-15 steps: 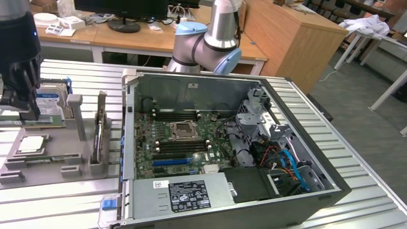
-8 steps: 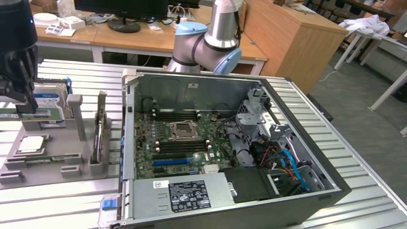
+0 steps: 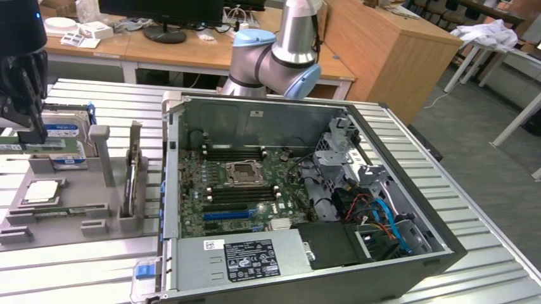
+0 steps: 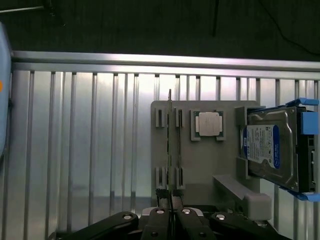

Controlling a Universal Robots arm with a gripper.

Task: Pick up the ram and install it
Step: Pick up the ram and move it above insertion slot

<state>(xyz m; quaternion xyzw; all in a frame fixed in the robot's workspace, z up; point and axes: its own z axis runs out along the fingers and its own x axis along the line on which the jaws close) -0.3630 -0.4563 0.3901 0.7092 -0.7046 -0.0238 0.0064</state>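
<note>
Seen from the wrist, the claw (image 4: 170, 216) is clenching on the ram (image 4: 170, 150), its two fingers pressing together on the thin green stick. The ram is standing on edge (showing as little more than a narrow line) and running in line with a pair of slotted holders on a grey tray (image 4: 200, 175). Whether it is sitting in those holders or hanging just clear of them is hard to tell.

Just beside the ram, a square silver processor (image 4: 208, 123) is lying flat in its own holder on the tray. Further along, a hard drive (image 4: 270, 147) with a blue and white label is standing in blue brackets. The tray is resting on a slatted metal worktop (image 4: 75, 150).

In the exterior view, the arm (image 3: 287, 57) is rising behind an open computer case (image 3: 253, 117). The claw is hanging over the tray at the exterior view's left, well apart from the case. The case is lying on its side with the motherboard (image 3: 245, 190) facing up. Long black memory slots (image 3: 237, 152) with white end clips are running along either side of the processor socket (image 3: 241, 171)
</note>
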